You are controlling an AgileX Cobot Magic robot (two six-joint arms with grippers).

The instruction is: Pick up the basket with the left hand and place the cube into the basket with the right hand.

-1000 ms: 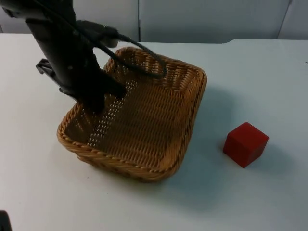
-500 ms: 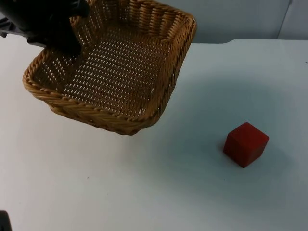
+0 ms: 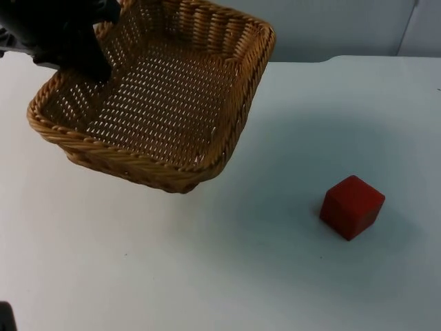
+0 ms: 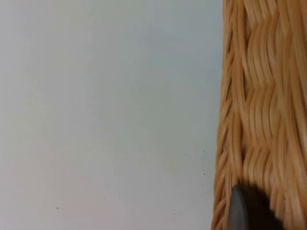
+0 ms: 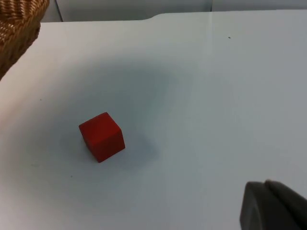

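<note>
In the top view the left end effector (image 3: 93, 62) is clamped on the far-left rim of the woven basket (image 3: 165, 103), one black finger reaching down inside the wall, and it holds the basket lifted and tilted above the far left part of the white worktop (image 3: 227, 276); the basket's shadow spreads over the worktop under and to the right of it. The red cube (image 3: 352, 206) sits on the worktop toward the right edge, well apart from the basket, resting flat with one corner turned toward the camera. Behind the worktop's far edge stands the grey wall (image 3: 331, 27). In the left wrist view the basket's wicker wall (image 4: 264, 96) runs alongside a black fingertip (image 4: 247, 211) that presses against it, with bare worktop (image 4: 96, 120) beyond. In the right wrist view the cube (image 5: 101, 136) lies on the worktop (image 5: 216, 96) some way ahead of the right end effector, whose dark fingertip (image 5: 271, 206) hangs above the surface; its fingers are shut. A bit of basket rim (image 5: 17, 21) shows near the far edge.
</note>
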